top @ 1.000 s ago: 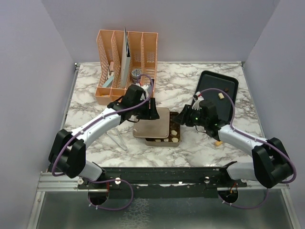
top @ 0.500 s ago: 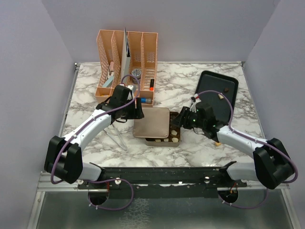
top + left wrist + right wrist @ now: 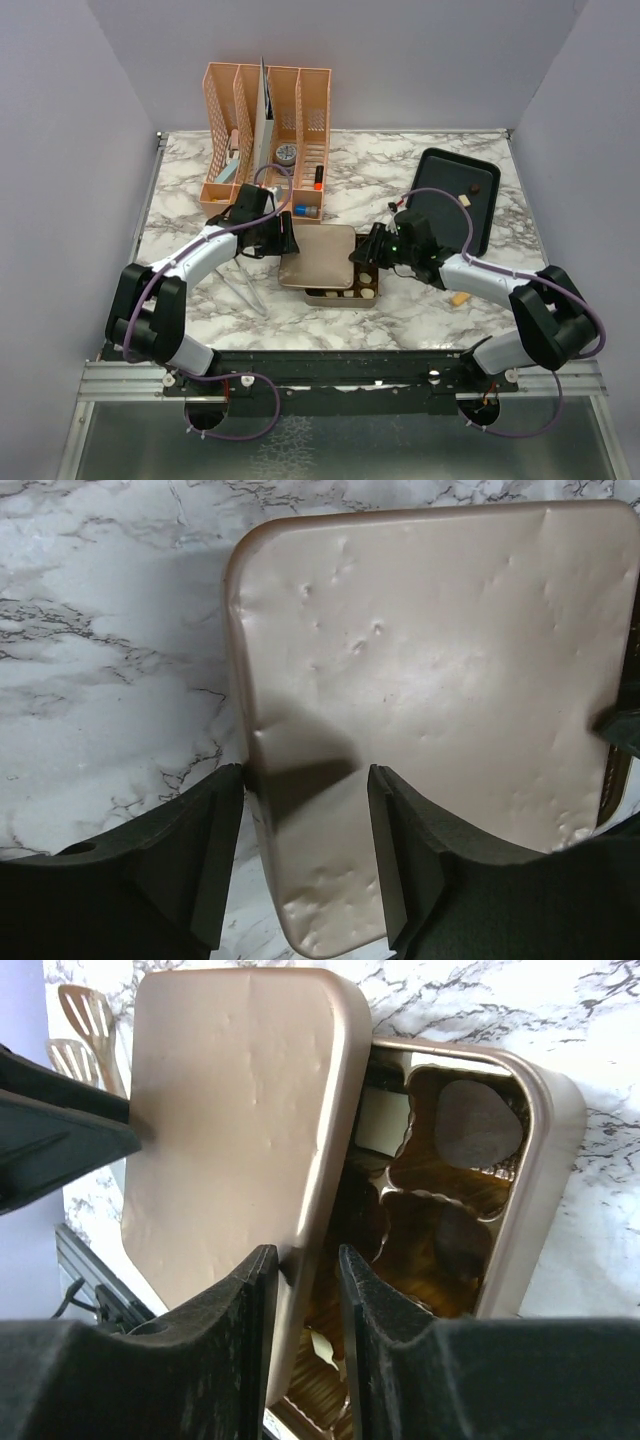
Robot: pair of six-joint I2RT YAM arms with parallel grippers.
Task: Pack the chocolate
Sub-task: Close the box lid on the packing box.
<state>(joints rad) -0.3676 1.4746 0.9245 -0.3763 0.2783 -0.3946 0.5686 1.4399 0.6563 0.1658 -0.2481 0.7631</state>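
White marble with grey veins covers the counter (image 3: 380, 170), and plain lavender walls (image 3: 60, 150) close it in on three sides. Along the edge nearest the arms runs a black plate and a metal rail (image 3: 330, 377).

The square gold tin (image 3: 555, 1170) sits about mid-counter. Its lid (image 3: 318, 255) lies skewed across it, so a strip of brown compartments shows on the tin's right and near sides. The chocolate (image 3: 475, 1120) lies in those compartments: dark pieces and cream-white ones (image 3: 385, 1120).

More pieces lie outside the tin. A dark one (image 3: 476, 187) and a cream one (image 3: 465, 200) sit on the black tray (image 3: 440, 170) behind and right of the tin. A light brown one (image 3: 459, 298) is on the bare marble to the tin's right.

The left end effector (image 3: 305, 775) is at the lid's left edge. Its jaws stand apart, straddling that edge without clamping it. The right end effector (image 3: 305, 1252) is at the lid's right edge, which runs into the narrow gap between its jaws. They do not pinch the lid yet.

An orange desk organiser (image 3: 265, 120) stands behind and left of the tin, and a pale slotted utensil (image 3: 245, 290) lies on the marble to the tin's left
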